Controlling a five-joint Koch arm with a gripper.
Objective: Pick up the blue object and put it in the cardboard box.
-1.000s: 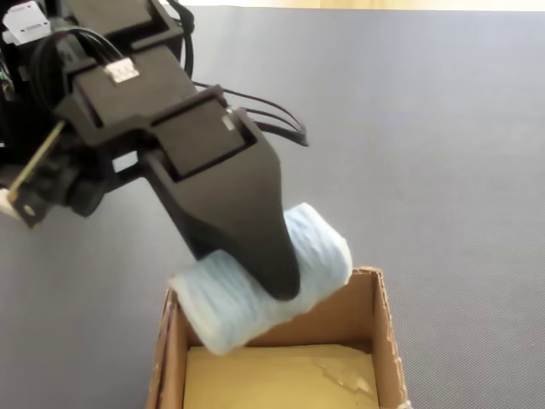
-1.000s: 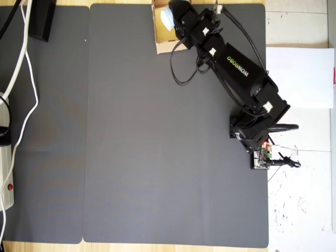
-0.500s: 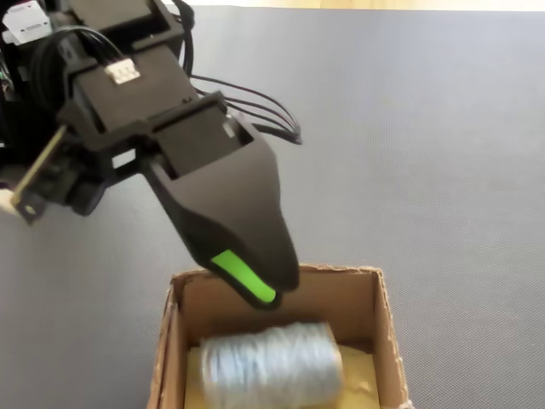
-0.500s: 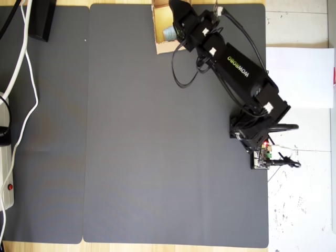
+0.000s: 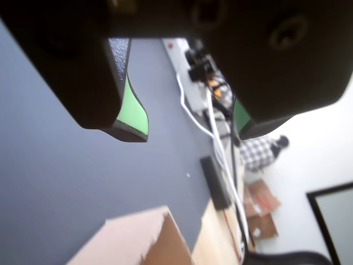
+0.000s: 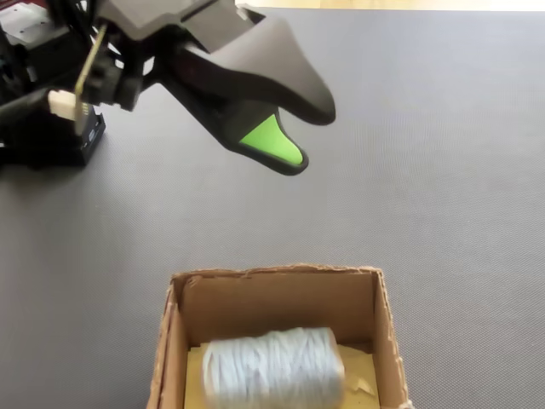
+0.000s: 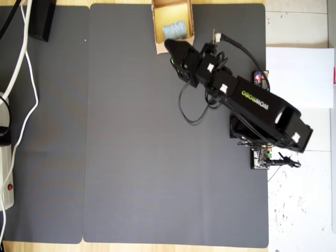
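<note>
Blue object [image 6: 274,367] lay on its side inside the cardboard box [image 6: 385,341], resting on the yellowish floor, also visible as a pale roll in the overhead view [image 7: 174,30]. Ordered by size: dark grey mat [image 7: 131,157] spread beneath everything; black arm [image 7: 252,105] stretched across it from its base toward the box [image 7: 157,21]; gripper [image 5: 190,135] hung above the mat near the box, apart from it, jaws spread wide and holding nothing, green pads [image 5: 132,107] bare. White cables [image 7: 23,68] trailed along the mat's left edge in the overhead view.
</note>
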